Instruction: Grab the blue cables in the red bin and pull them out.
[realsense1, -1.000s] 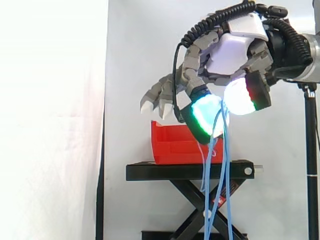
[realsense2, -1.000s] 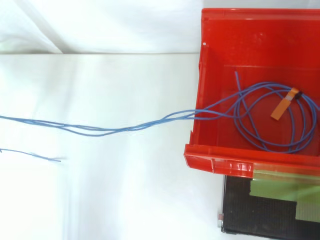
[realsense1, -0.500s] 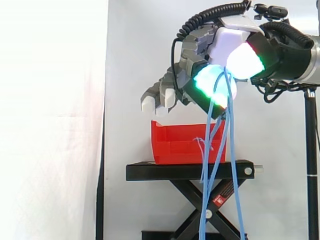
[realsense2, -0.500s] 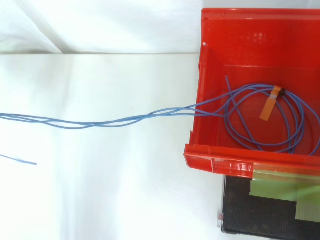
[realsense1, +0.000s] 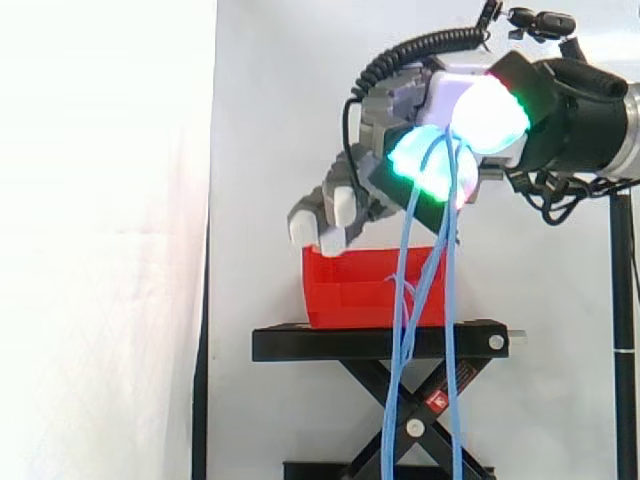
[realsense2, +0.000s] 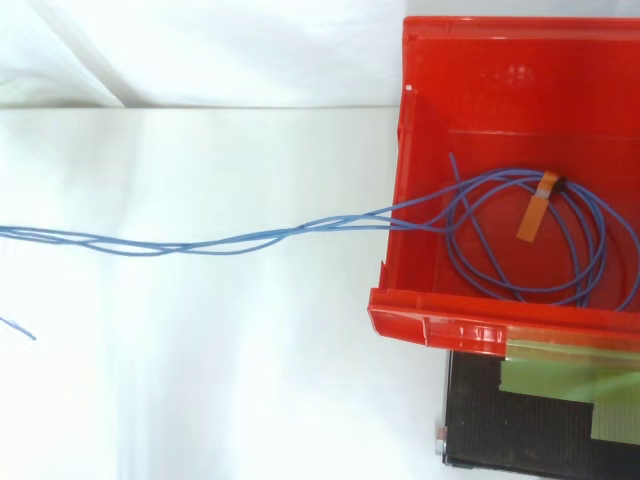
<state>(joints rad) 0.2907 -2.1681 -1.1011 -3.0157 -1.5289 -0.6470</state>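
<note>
We see a hand (realsense1: 455, 88) of grey, segmented fingers (realsense1: 335, 208) with a smooth white shell — its thick pads (realsense1: 425, 160) glow cyan-green and white, one edged with a red and green band. Behind it we find a black wrist section (realsense1: 585, 125) and a silver flange (realsense1: 630, 140).

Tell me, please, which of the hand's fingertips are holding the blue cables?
The glowing pads, cyan-green and white, pinch the cables; the other fingertips of the hand are white and curl free above the bin.
</note>
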